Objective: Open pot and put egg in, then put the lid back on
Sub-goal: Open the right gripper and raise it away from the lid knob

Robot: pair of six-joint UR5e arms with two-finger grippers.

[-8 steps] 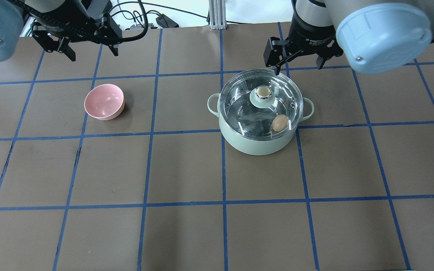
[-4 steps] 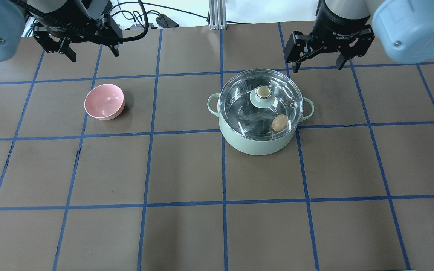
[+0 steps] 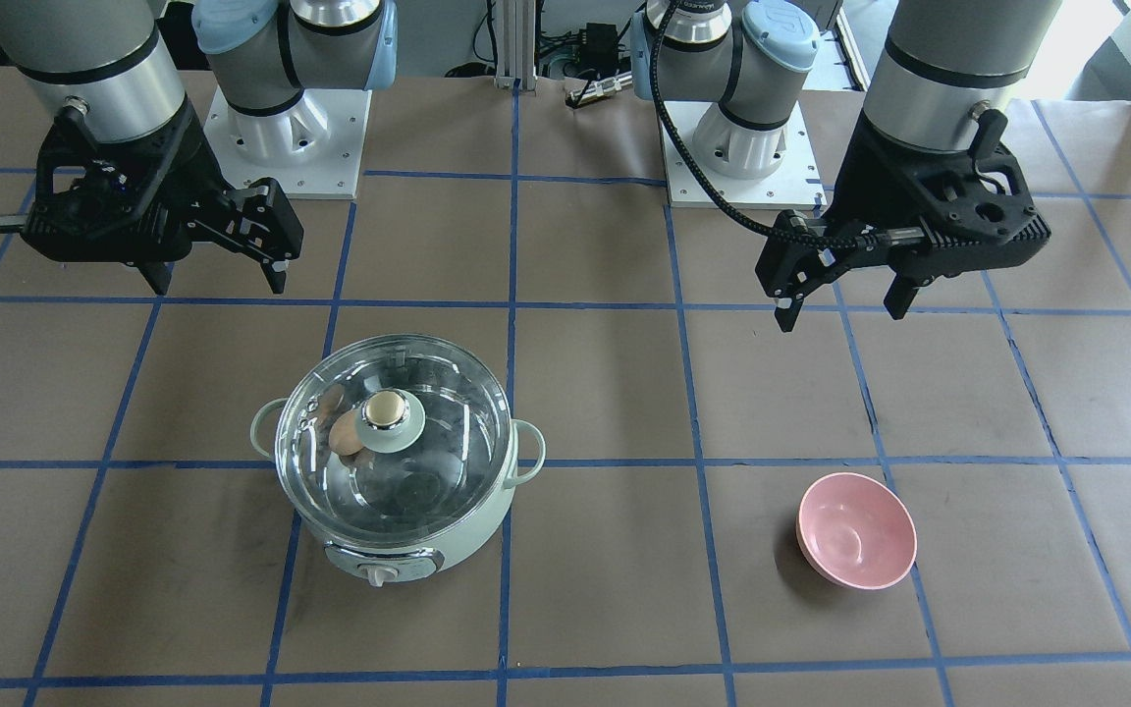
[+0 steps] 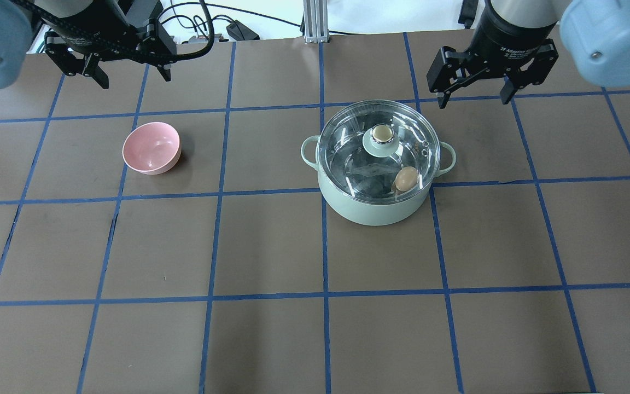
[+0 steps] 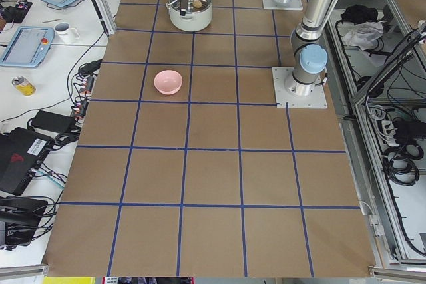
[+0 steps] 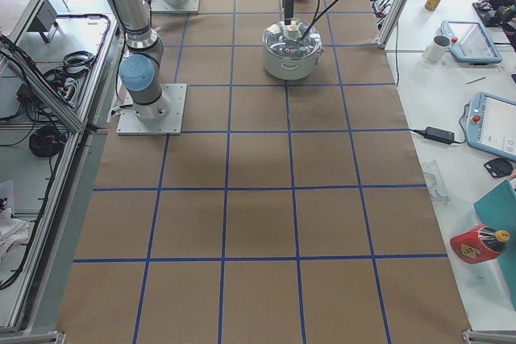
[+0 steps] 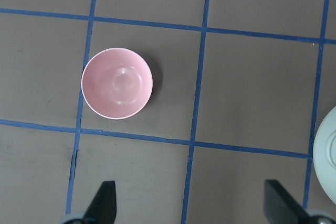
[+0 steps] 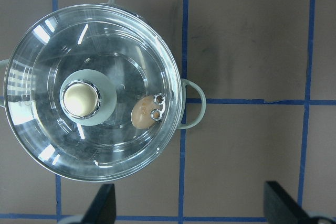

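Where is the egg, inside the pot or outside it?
Inside. The egg shows through the clear glass lid, which sits on the pot.

A brown surface [image 4: 271, 246] is spread beneath the left pincer [image 4: 135, 81] and the right pincer [image 4: 474, 102] and is divided into squares by blue tape lines [image 4: 326, 295]. Ahead of the pincers, past the far edge, an aluminium post [image 4: 312, 22] and a white bench [image 5: 46, 64] are seen, on which handheld screens [image 5: 25, 43], a mug [image 5: 63, 31] and a can [image 5: 23, 86] are set. Behind the pincers, coiled cables [image 5: 399, 161] are seen beside a metal frame [image 5: 359, 98]. Everything is evenly lit.
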